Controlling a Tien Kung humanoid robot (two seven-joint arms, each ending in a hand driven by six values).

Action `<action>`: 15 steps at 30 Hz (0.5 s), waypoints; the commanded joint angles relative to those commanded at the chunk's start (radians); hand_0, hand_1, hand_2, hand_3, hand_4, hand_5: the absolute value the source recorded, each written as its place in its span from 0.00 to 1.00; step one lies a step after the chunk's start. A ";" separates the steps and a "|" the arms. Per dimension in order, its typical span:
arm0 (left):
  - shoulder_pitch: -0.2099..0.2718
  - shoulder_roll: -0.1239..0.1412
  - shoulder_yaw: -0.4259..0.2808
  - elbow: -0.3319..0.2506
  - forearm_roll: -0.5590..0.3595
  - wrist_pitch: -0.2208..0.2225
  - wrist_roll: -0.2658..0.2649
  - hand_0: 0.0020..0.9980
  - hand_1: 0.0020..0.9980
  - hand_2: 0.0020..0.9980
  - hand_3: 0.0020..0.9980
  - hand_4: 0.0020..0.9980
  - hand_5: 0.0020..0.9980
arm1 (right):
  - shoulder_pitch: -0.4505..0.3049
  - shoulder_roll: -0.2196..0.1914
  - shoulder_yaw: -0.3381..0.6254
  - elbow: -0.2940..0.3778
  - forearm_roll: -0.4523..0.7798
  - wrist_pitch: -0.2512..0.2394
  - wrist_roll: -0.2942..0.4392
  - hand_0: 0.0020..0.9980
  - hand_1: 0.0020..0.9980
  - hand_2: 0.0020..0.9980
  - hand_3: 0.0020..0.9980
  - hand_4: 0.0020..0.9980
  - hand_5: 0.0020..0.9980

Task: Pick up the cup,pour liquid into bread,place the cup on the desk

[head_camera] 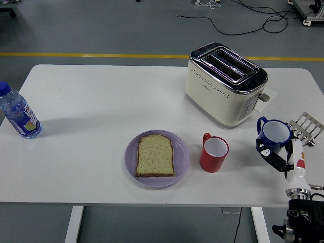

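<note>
Fingers of the right hand grasp a blue ceramic cup, upright, right of the red mug. To pour well, carry it level past the mug, tipping only above the bread slice on its lilac plate.

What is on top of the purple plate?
One slice of bread lies flat on the purple plate, nothing else. The plate's middle is hidden under it.
</note>
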 joint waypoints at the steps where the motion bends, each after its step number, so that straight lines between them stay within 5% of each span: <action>1: 0.000 0.000 0.000 0.000 0.000 0.000 0.000 0.64 0.66 0.68 0.52 0.24 0.86 | 0.002 -0.002 -0.013 -0.006 0.017 0.002 0.007 0.45 0.43 0.58 0.66 0.58 0.02; 15: -0.002 0.000 -0.003 0.000 0.000 -0.001 0.000 0.64 0.66 0.68 0.52 0.24 0.86 | 0.018 -0.005 -0.089 -0.056 0.140 0.032 0.027 0.47 0.43 0.58 0.67 0.59 0.02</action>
